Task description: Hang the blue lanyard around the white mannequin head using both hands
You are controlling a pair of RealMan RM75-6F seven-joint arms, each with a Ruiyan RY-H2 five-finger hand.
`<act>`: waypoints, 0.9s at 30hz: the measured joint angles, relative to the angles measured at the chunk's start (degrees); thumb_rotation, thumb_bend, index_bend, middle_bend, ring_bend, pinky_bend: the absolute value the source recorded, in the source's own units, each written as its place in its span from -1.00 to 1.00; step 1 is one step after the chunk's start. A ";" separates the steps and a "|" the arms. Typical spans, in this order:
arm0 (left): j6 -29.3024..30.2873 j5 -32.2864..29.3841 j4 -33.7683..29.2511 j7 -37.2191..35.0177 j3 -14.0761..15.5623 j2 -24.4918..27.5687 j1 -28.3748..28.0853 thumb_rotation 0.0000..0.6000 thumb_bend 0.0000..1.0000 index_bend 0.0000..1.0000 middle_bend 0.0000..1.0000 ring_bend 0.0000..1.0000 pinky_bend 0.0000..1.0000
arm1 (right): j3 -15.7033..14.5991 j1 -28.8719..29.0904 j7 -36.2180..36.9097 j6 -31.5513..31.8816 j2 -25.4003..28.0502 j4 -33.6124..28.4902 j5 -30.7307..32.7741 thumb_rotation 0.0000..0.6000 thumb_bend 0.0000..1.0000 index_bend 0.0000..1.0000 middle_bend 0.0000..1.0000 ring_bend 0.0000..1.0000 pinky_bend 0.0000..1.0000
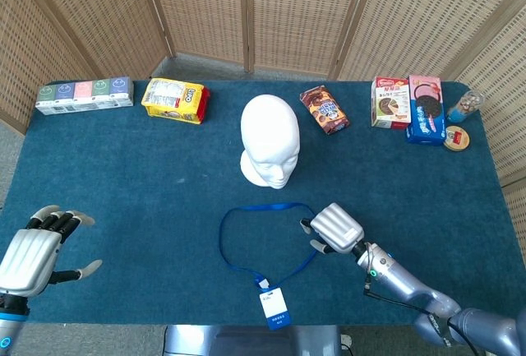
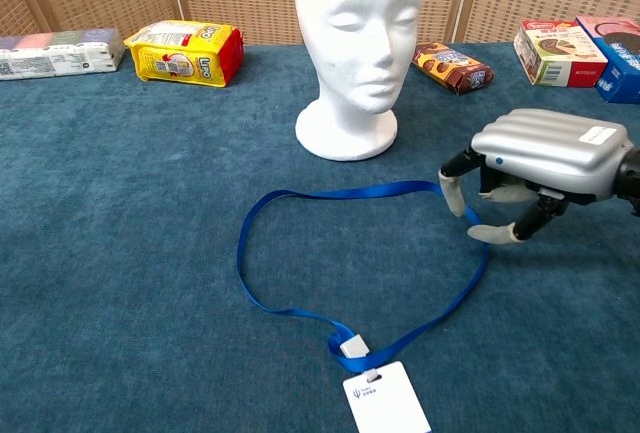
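Note:
The white mannequin head (image 1: 269, 141) (image 2: 356, 38) stands upright in the middle of the blue table. In front of it the blue lanyard (image 1: 246, 211) (image 2: 340, 194) lies flat in an open loop, its white badge (image 1: 274, 306) (image 2: 386, 398) toward the near edge. My right hand (image 1: 334, 228) (image 2: 535, 165) hovers palm down at the loop's right side, its fingers apart with the tips right by the strap. Nothing is held in it. At the table's near left corner my left hand (image 1: 33, 251) stays open with spread fingers, far from the lanyard.
Along the back edge lie a row of small cartons (image 1: 84, 95), a yellow snack bag (image 1: 173, 99) (image 2: 184, 52), a brown cookie pack (image 1: 324, 109) (image 2: 453, 66), snack boxes (image 1: 409, 106) (image 2: 578, 48) and a small jar (image 1: 463, 108). Wicker screens stand behind the table.

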 measured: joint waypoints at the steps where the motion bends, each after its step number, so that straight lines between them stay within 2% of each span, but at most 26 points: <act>1: -0.07 -0.01 -0.03 0.00 0.02 0.00 -0.04 0.43 -0.78 -0.37 -0.35 -0.40 -0.66 | -0.14 0.19 -0.39 -0.15 0.02 0.16 -0.11 0.80 -0.26 -0.02 1.00 1.00 1.00; 27: -0.38 0.61 -0.34 -0.48 0.77 0.42 -0.26 0.42 -0.78 -0.41 -0.35 -0.39 -0.66 | -3.10 4.04 -7.07 -5.01 1.30 1.01 -0.43 0.80 -0.26 -0.04 1.00 1.00 1.00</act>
